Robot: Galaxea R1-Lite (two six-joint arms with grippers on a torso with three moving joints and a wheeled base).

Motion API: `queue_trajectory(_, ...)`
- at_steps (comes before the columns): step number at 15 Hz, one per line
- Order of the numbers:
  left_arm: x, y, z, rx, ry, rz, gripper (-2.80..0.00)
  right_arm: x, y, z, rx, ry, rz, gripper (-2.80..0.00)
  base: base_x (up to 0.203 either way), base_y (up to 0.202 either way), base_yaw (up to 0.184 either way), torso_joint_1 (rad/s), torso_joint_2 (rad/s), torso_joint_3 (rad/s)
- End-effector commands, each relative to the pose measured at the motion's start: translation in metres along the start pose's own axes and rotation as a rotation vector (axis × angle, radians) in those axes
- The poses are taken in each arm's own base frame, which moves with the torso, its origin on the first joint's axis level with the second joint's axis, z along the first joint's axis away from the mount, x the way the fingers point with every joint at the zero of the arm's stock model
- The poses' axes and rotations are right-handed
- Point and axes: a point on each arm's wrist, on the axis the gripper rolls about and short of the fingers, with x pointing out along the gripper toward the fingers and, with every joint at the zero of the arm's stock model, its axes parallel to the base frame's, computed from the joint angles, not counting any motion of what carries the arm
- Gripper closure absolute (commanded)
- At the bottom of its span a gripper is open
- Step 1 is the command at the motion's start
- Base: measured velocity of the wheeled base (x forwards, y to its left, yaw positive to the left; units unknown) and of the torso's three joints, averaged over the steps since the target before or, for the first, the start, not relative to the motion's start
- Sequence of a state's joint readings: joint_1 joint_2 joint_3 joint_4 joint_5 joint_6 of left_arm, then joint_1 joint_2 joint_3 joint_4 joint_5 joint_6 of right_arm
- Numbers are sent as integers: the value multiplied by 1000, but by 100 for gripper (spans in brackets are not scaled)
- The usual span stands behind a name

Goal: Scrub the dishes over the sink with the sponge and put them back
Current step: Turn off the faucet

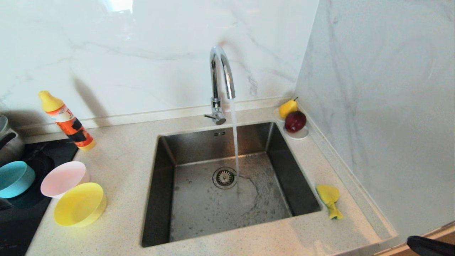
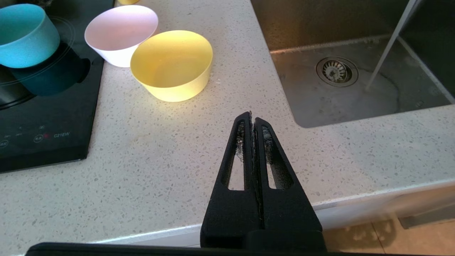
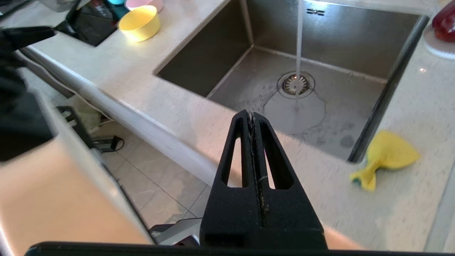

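Observation:
Three bowls stand left of the sink (image 1: 170,149): a yellow bowl (image 1: 80,204) and a pink bowl (image 1: 64,179) on the counter, and a light blue bowl (image 1: 15,179) on the black hob. Beside the sink's right rim lies the yellow sponge (image 1: 329,200), crumpled, a green edge showing (image 3: 385,156). Water runs from the chrome tap (image 1: 220,81) down by the drain (image 1: 224,177). My left gripper (image 2: 252,119) is shut and empty over the counter's front edge, near the yellow bowl (image 2: 172,64). My right gripper (image 3: 251,116) is shut and empty, above the counter's front edge, short of the sponge.
An orange detergent bottle (image 1: 67,122) with a yellow cap stands by the wall at the back left. A white saucer (image 1: 296,134) with a yellow pear (image 1: 288,107) and a red apple (image 1: 295,121) sits in the back right corner. A marble wall rises close on the right.

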State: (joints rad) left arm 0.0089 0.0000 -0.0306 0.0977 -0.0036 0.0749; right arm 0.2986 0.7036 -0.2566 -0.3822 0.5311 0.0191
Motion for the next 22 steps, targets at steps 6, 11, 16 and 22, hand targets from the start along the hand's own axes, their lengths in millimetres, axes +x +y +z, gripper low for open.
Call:
queue_trajectory(6, 0, 0, 0, 0, 2, 1, 0, -46, 26, -49, -57, -93, -237, 0, 0, 0, 0, 0, 0, 0)
queue_trajectory(11, 0, 0, 0, 0, 2, 1, 0, -52, 26, -79, -101, -85, -541, 0, 0, 0, 0, 0, 0, 0)
queue_trajectory(16, 0, 0, 0, -3, 2, 1, 0, -54, 19, -97, -30, 83, -803, 0, 0, 0, 0, 0, 0, 0)
queue_trajectory(22, 0, 0, 0, -3, 2, 1, 0, -56, 21, -107, -10, 157, -829, 0, 0, 0, 0, 0, 0, 0)
